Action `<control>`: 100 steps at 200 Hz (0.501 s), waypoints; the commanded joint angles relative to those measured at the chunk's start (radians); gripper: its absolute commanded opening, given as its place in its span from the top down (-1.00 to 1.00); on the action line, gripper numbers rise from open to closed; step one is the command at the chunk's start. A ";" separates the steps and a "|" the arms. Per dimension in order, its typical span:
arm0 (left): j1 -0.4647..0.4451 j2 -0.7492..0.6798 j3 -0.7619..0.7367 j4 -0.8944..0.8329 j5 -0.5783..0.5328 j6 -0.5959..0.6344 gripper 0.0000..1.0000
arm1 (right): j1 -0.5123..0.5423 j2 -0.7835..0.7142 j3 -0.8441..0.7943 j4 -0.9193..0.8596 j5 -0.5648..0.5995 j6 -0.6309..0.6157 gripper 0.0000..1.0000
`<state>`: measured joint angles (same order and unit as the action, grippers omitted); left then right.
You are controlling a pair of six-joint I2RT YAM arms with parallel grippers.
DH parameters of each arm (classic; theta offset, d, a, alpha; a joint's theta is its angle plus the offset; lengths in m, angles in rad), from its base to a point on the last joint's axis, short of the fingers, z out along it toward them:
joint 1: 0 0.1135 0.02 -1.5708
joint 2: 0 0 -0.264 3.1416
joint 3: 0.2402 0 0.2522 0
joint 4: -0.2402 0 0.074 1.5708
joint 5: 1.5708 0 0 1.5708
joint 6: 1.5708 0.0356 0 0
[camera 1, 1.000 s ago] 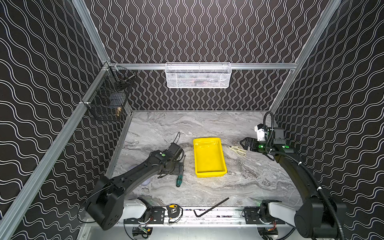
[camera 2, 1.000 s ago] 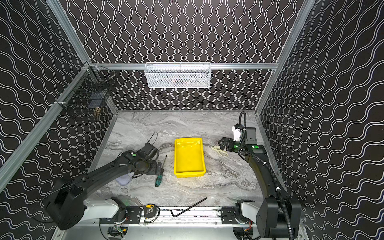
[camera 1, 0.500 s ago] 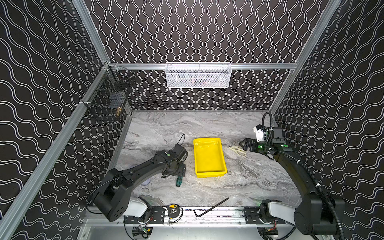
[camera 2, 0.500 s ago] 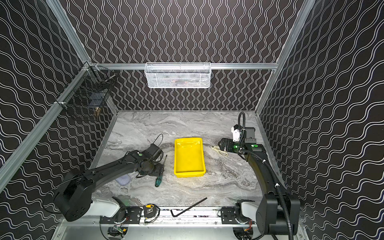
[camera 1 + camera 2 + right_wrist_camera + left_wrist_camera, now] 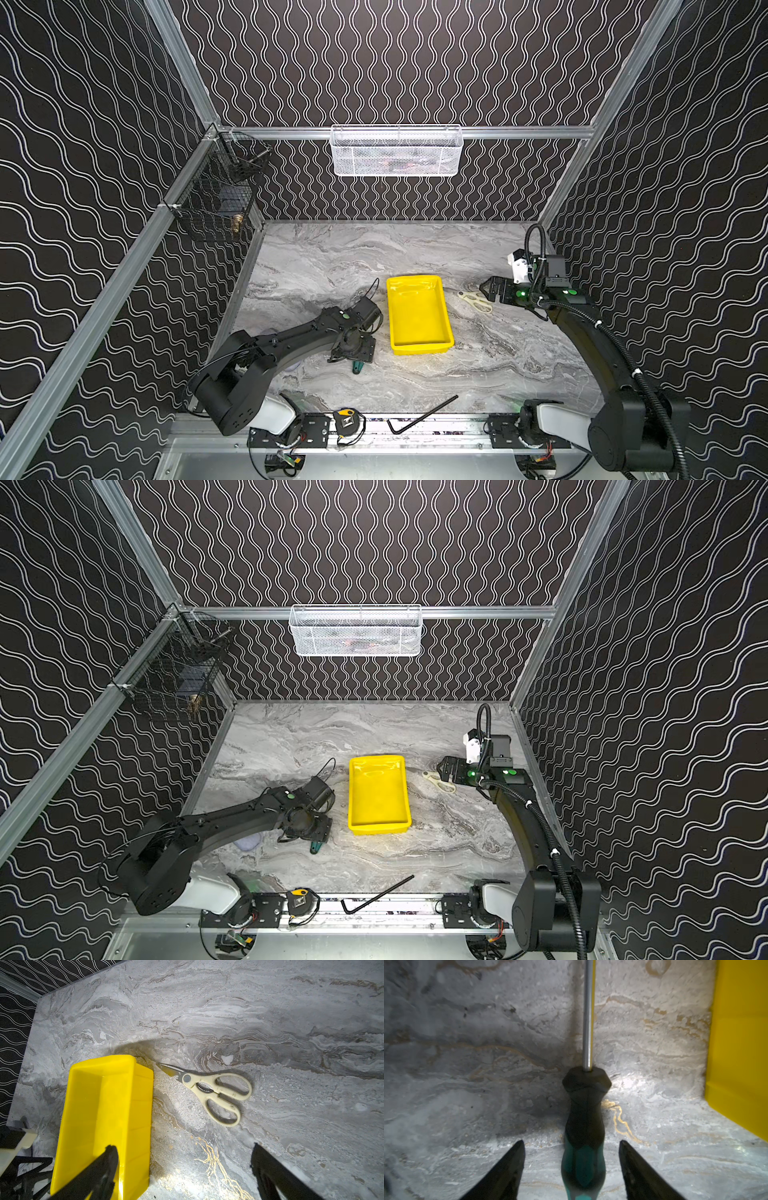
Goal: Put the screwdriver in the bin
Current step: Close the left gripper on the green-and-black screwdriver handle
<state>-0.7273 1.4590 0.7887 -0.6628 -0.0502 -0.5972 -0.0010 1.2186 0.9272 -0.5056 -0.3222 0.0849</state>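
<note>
The screwdriver (image 5: pixel 583 1126) lies flat on the marble table, its teal-and-black handle between the fingers of my left gripper (image 5: pixel 571 1147). The jaws are open, with a gap showing on each side of the handle. In both top views the left gripper (image 5: pixel 359 351) (image 5: pixel 318 829) covers most of the tool, and only the teal handle end (image 5: pixel 357 366) (image 5: pixel 316 847) sticks out. The yellow bin (image 5: pixel 419 316) (image 5: pixel 378 791) (image 5: pixel 741 1043) stands empty just right of it. My right gripper (image 5: pixel 486 289) (image 5: pixel 184 1148) hovers open by the bin's far right corner, holding nothing.
Cream-handled scissors (image 5: pixel 476 300) (image 5: pixel 214 1093) lie right of the bin, below the right gripper. A black hex key (image 5: pixel 424 415) and a yellow tape measure (image 5: pixel 344 415) rest at the front rail. A white mesh basket (image 5: pixel 397 151) and a black wire basket (image 5: pixel 220 199) hang on the walls.
My left gripper has come down over the screwdriver, hiding its shaft in the top views, and its jaws have narrowed around the handle. The right arm has barely moved.
</note>
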 commanded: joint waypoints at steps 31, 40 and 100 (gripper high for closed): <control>-0.018 0.032 -0.020 0.040 -0.027 -0.027 -0.37 | 0.001 -0.022 -0.007 -0.004 0.001 -0.015 -0.99; -0.022 0.039 -0.022 0.043 -0.028 -0.031 -0.35 | 0.001 -0.026 -0.007 -0.003 0.002 -0.014 -0.99; -0.054 0.060 -0.026 0.052 -0.049 -0.047 -0.07 | 0.001 -0.037 -0.021 0.000 0.002 -0.011 -0.99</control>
<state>-0.7708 1.5097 0.7681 -0.6220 -0.0902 -0.6262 -0.0010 1.1858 0.9092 -0.5064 -0.3222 0.0849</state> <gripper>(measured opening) 0.587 0.996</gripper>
